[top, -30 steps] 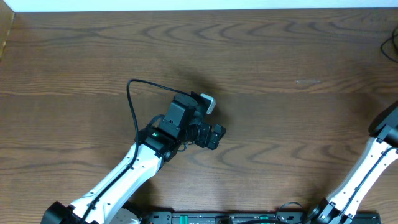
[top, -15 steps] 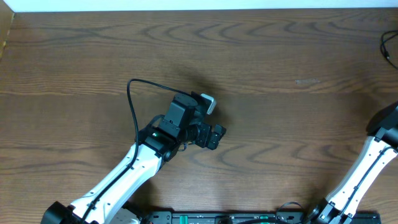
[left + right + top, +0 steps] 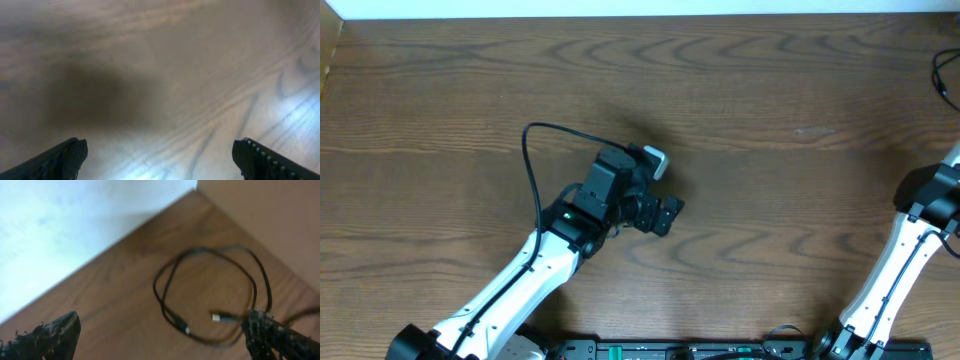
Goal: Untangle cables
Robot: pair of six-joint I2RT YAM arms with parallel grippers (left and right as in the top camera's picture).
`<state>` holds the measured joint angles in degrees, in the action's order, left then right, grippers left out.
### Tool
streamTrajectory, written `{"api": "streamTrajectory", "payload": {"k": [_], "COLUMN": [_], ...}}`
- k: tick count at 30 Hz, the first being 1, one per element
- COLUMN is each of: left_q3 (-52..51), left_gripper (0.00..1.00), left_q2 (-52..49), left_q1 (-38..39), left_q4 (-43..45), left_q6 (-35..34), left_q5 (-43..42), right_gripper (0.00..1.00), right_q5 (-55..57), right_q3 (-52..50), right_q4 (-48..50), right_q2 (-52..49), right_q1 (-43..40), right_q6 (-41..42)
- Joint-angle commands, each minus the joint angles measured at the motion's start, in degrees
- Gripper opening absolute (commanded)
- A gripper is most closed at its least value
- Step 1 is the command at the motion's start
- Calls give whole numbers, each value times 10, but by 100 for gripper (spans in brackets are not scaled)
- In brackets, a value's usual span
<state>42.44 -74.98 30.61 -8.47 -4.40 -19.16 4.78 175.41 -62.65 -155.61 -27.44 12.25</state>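
A thin black cable (image 3: 210, 290) lies in a loose loop on the wooden table, with two small plug ends (image 3: 216, 316) inside the loop. My right gripper (image 3: 160, 341) hangs open over it; the loop lies ahead of and between the fingers, and its right fingertip (image 3: 267, 332) overlaps the loop's edge. In the overhead view only a bit of this cable (image 3: 946, 76) shows at the far right edge. My left gripper (image 3: 667, 214) is open at mid-table over bare wood, with nothing between its fingers (image 3: 62, 159).
The left arm's own thicker black wire (image 3: 532, 160) arcs beside it. The cable lies near a table corner, with a white surface (image 3: 75, 220) beyond the edge and a tan panel (image 3: 265, 215) on the other side. The right arm (image 3: 920, 215) stands at the right edge.
The right arm has swung a little to the left and up in the overhead view. The left arm has barely shifted.
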Motion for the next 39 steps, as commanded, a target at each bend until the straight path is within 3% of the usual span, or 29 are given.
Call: {"api": "streamTrajectory", "payload": {"k": [1, 14, 34, 39], "left_q3": [7, 7, 7, 7], "left_gripper": [98, 98, 98, 98], "left_q2": [10, 59, 74, 104], "left_q1": [-21, -101, -103, -103], "left_q4": [21, 23, -33, -47], "left_q6": [10, -6, -5, 16], "left_q5": [7, 6, 6, 10], "right_gripper": [99, 99, 99, 99], "right_q5": [45, 128, 163, 155], "right_q3": [7, 7, 7, -6], "right_q4": [-26, -153, -343, -347], "right_q2": [23, 36, 119, 142], "right_q1": [30, 87, 87, 92], "right_q6": [17, 57, 96, 85]}}
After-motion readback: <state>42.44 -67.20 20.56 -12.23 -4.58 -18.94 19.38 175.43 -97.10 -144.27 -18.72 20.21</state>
